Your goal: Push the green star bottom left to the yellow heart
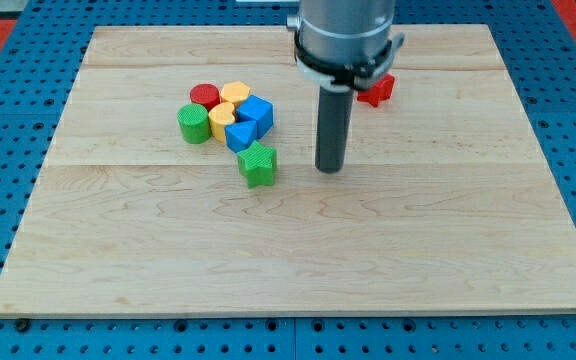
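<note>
Pushing the green star point(257, 164) left and slightly up is the step in hand. It sits centre-left of frame, just below the blue blocks point(248, 124), w/ the yellow heart point(221, 119) up-left in the cluster. My tip point(330, 169) is right of the star, apart — bare rod, no fingers, holding nothing. Approach from the star's right. No readable writing.

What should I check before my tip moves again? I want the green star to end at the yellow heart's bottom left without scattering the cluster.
1. My tip in view, clear of all blocks: ok.
2. Green star located, to the tip's left in the view: ok.
3. Yellow heart identified inside the cluster: ok.
4. Star already at the heart's bottom left: not ok; it lies to its bottom right.
5. Free path: not ok; the blue block touches or nearly touches the star.
6. Green cylinder crowds the target spot: yes.
</note>
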Controlling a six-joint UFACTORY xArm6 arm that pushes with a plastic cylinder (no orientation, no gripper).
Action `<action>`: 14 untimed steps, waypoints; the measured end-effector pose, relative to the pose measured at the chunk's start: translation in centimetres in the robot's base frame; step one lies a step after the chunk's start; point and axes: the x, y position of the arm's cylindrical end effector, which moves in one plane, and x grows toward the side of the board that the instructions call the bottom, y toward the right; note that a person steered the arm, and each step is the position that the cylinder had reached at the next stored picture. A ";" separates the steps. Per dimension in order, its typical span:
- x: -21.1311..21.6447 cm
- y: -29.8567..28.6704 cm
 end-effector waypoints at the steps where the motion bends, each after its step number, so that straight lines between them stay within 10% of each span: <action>1: 2.6 -6.5; 3: 11.0 -11.0; 6: 3.4 -17.2; 8: 0.3 -9.1; 12: 6.3 1.5; 14: 6.1 -7.5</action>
